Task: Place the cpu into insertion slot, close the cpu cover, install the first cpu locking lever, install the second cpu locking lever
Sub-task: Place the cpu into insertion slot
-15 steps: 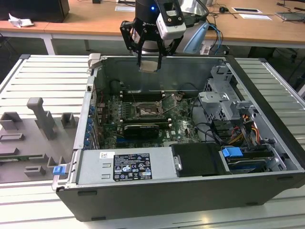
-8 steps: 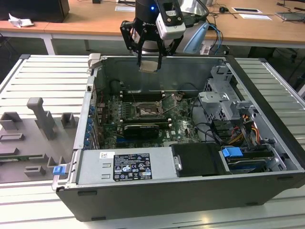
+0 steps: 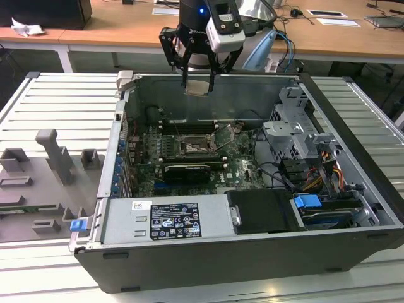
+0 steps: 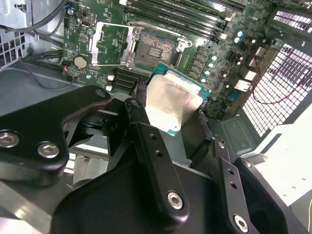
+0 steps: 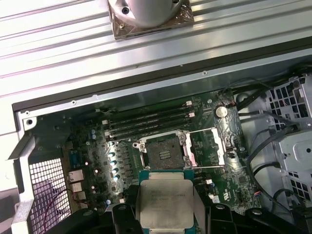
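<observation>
Jaws pinch flat sq. silvery cpu (image 5: 165, 204); dark sq. insertion slot (image 5: 163, 155) uncovered; metal-frame cpu cover (image 5: 207, 146) open.

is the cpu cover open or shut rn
Open: the cpu cover is swung back beside the insertion slot, whose socket is bare; the cpu hangs above, not seated.

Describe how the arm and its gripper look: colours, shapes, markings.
The gripper is black, with jointed bar-like fingers fastened by silver screws. The dark round body above it carries a small blue light, and a white-and-grey camera box is mounted on one side.
</observation>
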`<state>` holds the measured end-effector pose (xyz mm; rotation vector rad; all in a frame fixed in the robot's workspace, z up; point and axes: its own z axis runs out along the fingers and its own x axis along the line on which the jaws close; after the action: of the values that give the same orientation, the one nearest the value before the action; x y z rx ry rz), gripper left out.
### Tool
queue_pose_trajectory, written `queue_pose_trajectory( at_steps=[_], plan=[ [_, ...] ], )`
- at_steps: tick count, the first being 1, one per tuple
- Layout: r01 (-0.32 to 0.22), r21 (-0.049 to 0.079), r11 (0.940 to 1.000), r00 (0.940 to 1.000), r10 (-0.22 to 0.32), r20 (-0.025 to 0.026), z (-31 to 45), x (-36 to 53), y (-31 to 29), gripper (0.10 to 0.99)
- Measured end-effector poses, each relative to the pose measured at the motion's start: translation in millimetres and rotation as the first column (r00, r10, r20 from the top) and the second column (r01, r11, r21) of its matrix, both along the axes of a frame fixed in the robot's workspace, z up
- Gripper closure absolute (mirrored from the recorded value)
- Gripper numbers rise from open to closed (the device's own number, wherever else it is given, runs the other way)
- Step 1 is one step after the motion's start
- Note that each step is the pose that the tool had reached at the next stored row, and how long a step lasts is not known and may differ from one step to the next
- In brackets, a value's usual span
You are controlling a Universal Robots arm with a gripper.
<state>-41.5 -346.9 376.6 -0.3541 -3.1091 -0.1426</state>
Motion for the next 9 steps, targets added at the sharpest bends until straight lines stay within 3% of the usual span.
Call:
queue_pose_trajectory(
  at_steps=[9],
  plan=[
    [0.015,0.000,0.9999,0.9999,-0.015,0.0000,0.0,0.0,0.0,0.557]
  ],
)
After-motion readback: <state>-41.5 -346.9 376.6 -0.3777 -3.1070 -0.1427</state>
